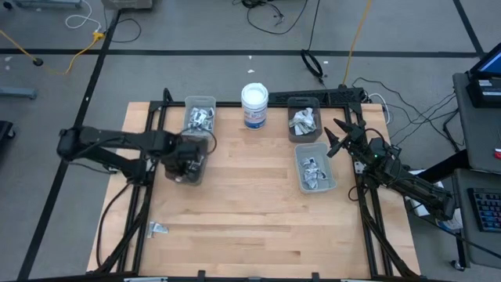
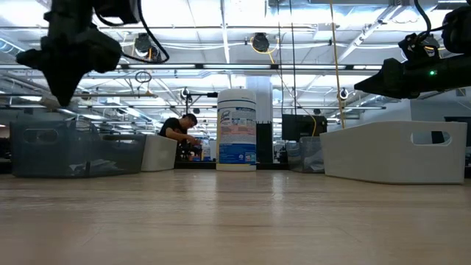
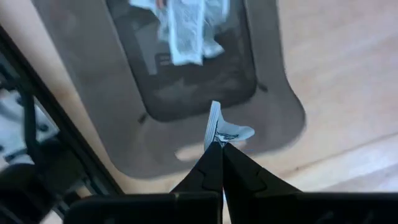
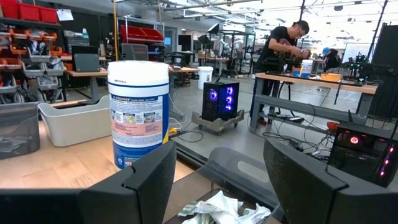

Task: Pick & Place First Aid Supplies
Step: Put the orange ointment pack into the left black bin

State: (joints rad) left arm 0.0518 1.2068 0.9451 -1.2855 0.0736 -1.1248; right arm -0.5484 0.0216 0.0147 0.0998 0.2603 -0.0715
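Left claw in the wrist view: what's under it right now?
Under the left claw, shut on a small white packet, sits a grey bin holding a few pale sachets. In the high view the arm covers most of this bin, so its full contents cannot be seen.

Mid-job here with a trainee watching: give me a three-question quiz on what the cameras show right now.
1. True or false: the left gripper is shut on a small packet.
2. Over which container does it hang? A) the white tub B) a grey bin C) bare table
3. Fill in: the right gripper, waiting at the table's right edge, is ____.

Key: 1 true; 2 B; 3 open
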